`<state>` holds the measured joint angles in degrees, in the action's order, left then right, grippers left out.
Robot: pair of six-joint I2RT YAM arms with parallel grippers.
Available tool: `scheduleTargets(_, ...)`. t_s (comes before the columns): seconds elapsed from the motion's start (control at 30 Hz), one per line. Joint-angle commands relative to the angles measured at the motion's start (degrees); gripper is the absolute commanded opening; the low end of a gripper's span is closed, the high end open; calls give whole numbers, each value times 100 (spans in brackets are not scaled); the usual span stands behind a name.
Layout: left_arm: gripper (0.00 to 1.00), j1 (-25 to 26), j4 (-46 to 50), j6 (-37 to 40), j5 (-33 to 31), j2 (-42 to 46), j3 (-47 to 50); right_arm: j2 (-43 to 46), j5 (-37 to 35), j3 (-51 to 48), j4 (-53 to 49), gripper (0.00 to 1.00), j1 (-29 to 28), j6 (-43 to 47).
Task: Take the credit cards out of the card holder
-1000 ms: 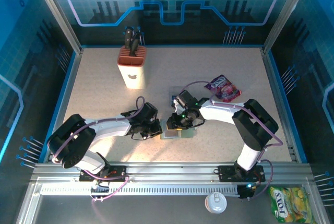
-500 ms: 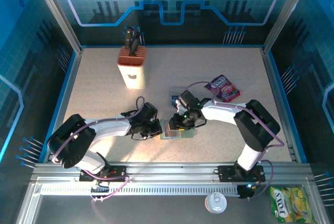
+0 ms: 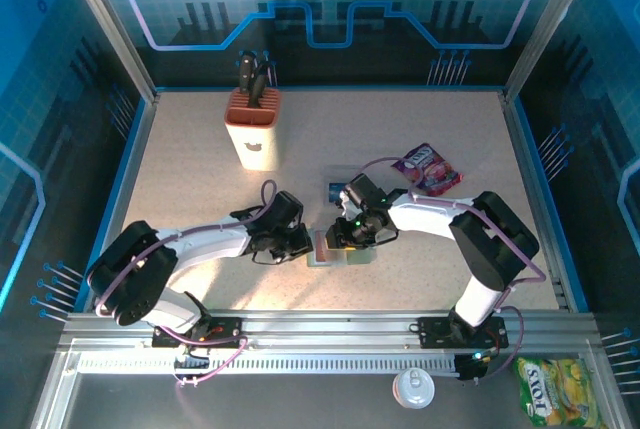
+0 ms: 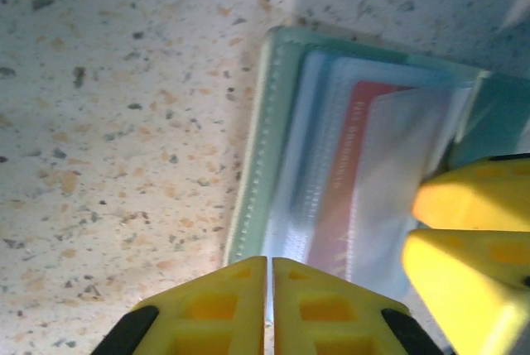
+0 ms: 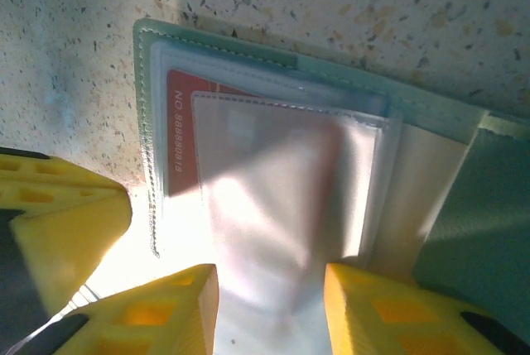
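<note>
The flat grey-green card holder (image 4: 267, 123) lies open on the speckled bench (image 3: 200, 169), near the front. A thin red-banded card (image 5: 177, 98) sits inside it. The left tool (image 4: 271, 305) is nearly closed at the holder's edge. The right tool (image 5: 269, 305) is half open, over the clear pocket.

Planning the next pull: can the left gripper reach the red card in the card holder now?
Probably not yet: the left gripper sits shut at the card holder's edge, and the red card lies under clear sleeves.

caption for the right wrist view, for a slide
Right gripper, jaws apart, over the open card holder, a red-banded credit card visible beneath its clear sleeves.
</note>
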<state>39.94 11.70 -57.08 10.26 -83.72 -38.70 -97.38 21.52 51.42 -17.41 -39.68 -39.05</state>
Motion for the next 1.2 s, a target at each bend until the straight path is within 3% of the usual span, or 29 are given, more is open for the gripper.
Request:
scheduleTargets(0.0,14,44,92,-50,73,151,-147,174,71,-69,96,40,79,-77)
scheduleTargets(0.5,18,45,-936,-551,590,-304,-6,281,365,-595,605,40,269,-256)
scheduleTargets(1.17,21,48,-1271,-686,735,-736,-77,282,581,-732,871,39,382,-374)
